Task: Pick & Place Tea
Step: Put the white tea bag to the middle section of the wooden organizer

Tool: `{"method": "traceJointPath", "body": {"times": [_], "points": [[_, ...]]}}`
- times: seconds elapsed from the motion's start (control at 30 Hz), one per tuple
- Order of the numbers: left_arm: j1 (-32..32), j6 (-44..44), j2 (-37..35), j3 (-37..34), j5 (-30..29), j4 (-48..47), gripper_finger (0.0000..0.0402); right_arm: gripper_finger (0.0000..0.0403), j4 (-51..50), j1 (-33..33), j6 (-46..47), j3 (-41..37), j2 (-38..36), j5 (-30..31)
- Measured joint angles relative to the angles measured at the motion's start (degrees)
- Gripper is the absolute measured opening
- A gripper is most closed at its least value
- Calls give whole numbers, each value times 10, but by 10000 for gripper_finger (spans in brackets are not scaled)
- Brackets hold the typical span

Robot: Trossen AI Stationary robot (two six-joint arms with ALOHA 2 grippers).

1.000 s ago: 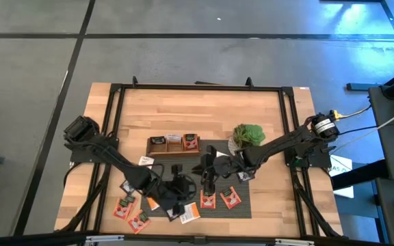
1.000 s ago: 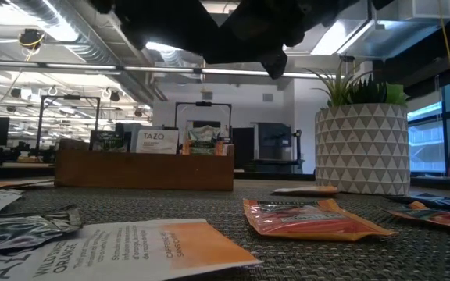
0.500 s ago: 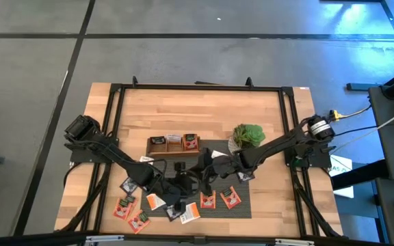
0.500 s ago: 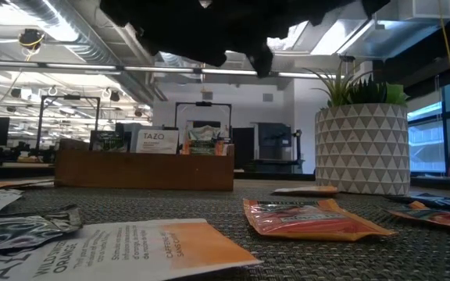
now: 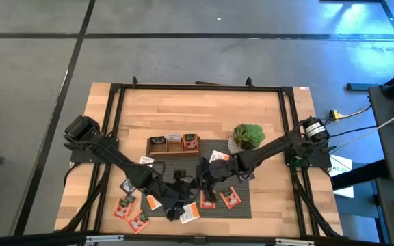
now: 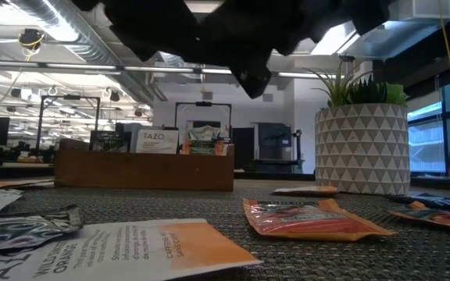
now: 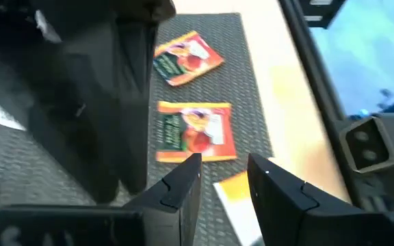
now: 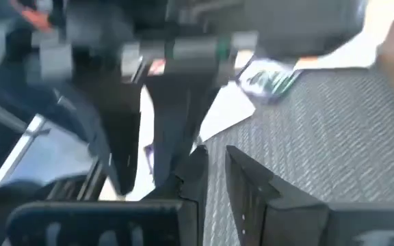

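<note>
Tea sachets lie flat and scattered on a dark mat (image 5: 241, 205): orange-red ones (image 5: 231, 198), white-and-orange ones (image 5: 190, 213) and dark ones (image 5: 128, 184). My left gripper (image 5: 178, 193) hovers open over the mat's near middle. In its wrist view the left gripper (image 7: 224, 164) stands above an orange-red sachet (image 7: 195, 131) and a white-and-orange one (image 7: 234, 195). My right gripper (image 5: 204, 181) hangs close beside it, to its right. In the right wrist view the right gripper (image 8: 216, 154) is open by a narrow gap with nothing in it.
A long wooden tray (image 5: 173, 143) holding a few sachets stands at the mat's far edge. A potted green plant (image 5: 248, 135) is to its right, shown in the low view as a patterned pot (image 6: 362, 148). More sachets lie on bare wood at the near left (image 5: 123, 207).
My right gripper has moved toward the table's near edge and somewhat lower, closing in on my left gripper. The sachets have not moved.
</note>
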Motion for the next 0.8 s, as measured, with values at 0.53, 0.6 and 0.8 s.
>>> {"method": "traceJointPath", "body": {"times": [0.53,0.6,0.8], "points": [[-80,-53,27,0,28,7,116,55,-66,91,12,0,0,50],[-82,-74,38,0,28,7,116,55,-65,103,15,0,0,64],[-80,-119,70,0,30,5,116,56,-64,132,33,-1,0,120]]}}
